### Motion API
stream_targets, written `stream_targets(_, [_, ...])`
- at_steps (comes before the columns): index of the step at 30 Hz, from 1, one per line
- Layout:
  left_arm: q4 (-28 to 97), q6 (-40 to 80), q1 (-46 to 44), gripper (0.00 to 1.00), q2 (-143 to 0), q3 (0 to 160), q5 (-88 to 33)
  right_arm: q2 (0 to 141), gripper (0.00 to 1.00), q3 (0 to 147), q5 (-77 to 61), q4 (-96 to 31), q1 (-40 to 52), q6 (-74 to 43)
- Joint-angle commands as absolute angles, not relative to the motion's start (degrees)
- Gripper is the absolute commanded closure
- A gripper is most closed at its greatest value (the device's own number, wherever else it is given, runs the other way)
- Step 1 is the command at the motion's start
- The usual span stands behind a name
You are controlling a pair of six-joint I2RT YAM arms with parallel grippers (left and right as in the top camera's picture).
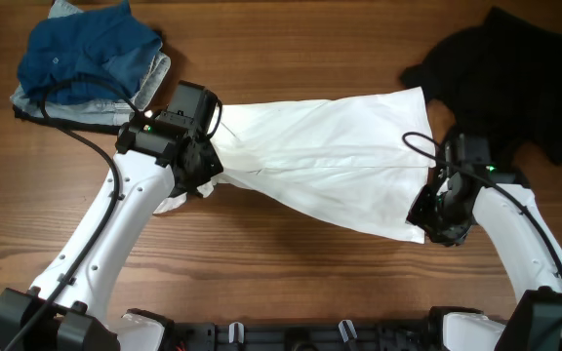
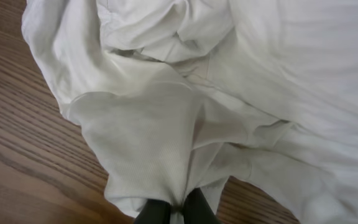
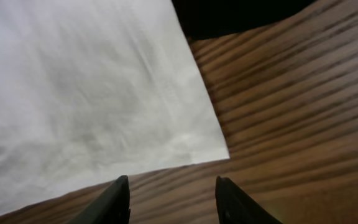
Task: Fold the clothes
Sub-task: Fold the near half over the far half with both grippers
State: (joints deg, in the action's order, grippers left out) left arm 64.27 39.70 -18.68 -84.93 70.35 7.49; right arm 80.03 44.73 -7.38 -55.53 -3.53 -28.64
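Two robot arms are showing glossy white shells: the left arm [image 1: 115,224] and the right arm [image 1: 525,229] are each being capped by a black base joint [image 1: 22,314] and a boxy black wrist housing [image 1: 185,109]. A small green light [image 1: 148,128] is glowing on each wrist. Thin black cables [image 1: 91,148] are running along the white links. Up close, the left gripper [image 2: 176,213] is showing dark, rounded fingertips [image 2: 154,213], while the right gripper [image 3: 173,202] is showing dark, matte, tapered fingers [image 3: 114,202].
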Motion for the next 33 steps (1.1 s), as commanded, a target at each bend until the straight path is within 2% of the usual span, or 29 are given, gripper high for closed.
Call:
stream_targets(1, [63.9,39.2,-18.4,0.96,-85.3,70.7,8.4,80.6,0.55,41.4,-4.8,-53.7,-1.5,-32.2])
stream_targets(4, [63.9,39.2,-18.4,0.96,-85.3,70.7,8.4,82.2,0.54,39.7,-4.4,-52.1,-1.3,-34.7])
stream_targets(9, [63.9,39.2,-18.4,0.96,-85.3,70.7,8.4,87.6,0.44,39.4,-4.5,-48.6,-1.3,-36.2])
stream_targets(14, [63.9,39.2,-18.4,0.96,-85.3,70.7,8.4,92.5,0.44,40.1,-4.9,-46.2,-1.3,-36.2])
stream_targets(16, [63.9,39.2,-18.4,0.96,-85.3,70.7,8.4,92.7,0.53,40.3,-5.0,-46.3,-1.3,-36.2])
stream_targets(17, [63.9,39.2,-18.4,0.96,-85.3,70.7,8.4,92.7,0.61,40.6,-5.0,-46.6,-1.3,-36.2])
stream_targets(19, [63.9,39.2,-18.4,0.96,-85.3,70.7,8.4,92.5,0.92,42.0,-5.1,-48.1,-1.5,-35.9])
stream_targets(20, [64.0,39.2,-18.4,0.96,-85.3,70.7,8.4,92.3,0.96,42.8,-5.1,-49.0,-1.6,-35.4])
stream_targets(27, [66.2,39.2,-18.5,0.96,-85.3,70.7,7.3,85.8,0.96,51.8,-4.7,-58.0,-2.7,-30.0])
stream_targets(33, [67.5,39.2,-18.5,0.96,-85.3,70.7,7.1,78.5,0.96,58.7,-5.1,-68.9,-7.7,-22.6])
